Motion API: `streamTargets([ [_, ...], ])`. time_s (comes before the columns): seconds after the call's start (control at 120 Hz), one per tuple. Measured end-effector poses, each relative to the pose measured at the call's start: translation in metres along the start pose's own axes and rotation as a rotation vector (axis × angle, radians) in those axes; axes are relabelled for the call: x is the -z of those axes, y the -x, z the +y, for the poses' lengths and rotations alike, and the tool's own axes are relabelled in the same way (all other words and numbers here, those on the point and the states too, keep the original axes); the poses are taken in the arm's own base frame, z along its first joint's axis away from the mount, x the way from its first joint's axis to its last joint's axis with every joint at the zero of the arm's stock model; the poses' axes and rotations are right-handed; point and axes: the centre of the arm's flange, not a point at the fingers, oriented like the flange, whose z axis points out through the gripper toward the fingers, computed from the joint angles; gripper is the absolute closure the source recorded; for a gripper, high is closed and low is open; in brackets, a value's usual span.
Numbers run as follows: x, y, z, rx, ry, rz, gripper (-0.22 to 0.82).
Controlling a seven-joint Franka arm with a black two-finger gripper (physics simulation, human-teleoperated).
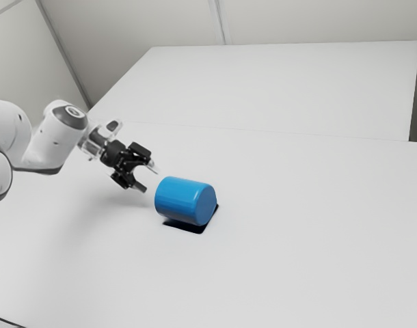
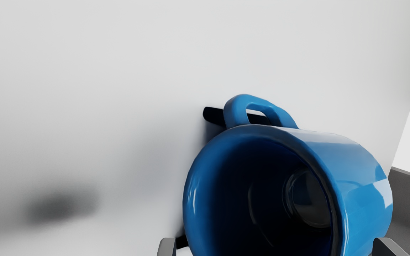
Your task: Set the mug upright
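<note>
Your gripper [image 1: 148, 179] has its jaws spread wide, one finger to either side of the mouth of the blue mug [image 1: 184, 200] in the wrist view. In the exterior view you have a small gap between the fingertips and the mug, which lies on its side on the white table [image 1: 297, 239], just beyond them toward the exterior view's right.

You are looking straight into its open mouth from the hand: the rim is rounded and glossy, and the inside drops into deep blue and black, with a round ring at the bottom. What the darkest part may hold, you cannot tell. The handle [image 2: 238, 110] stands out from the mug's side near the rim, and the closed base faces away from you.

Under the mug you get a hard black shadow, and in the wrist view a soft grey smudge of shadow lies apart from it. The tabletop is smooth and pale, crossed by a thin line in the exterior view. Behind it, you have plain light walls [image 1: 297, 20] with a vertical seam, and a dark cord [image 1: 7, 321] at the near left corner.
</note>
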Motion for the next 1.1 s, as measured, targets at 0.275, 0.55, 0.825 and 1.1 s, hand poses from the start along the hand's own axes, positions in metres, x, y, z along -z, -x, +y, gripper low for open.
streamTargets([
  [0.275,-0.024,0.005,-0.003,0.031,0.128,0.022,0.0],
  [0.55,-0.041,0.001,0.007,0.037,0.205,0.035,0.0],
  [0.825,-0.046,-0.003,0.016,0.039,0.235,0.044,0.28],
  [1.1,-0.053,-0.009,0.036,0.031,0.23,0.041,0.68],
])
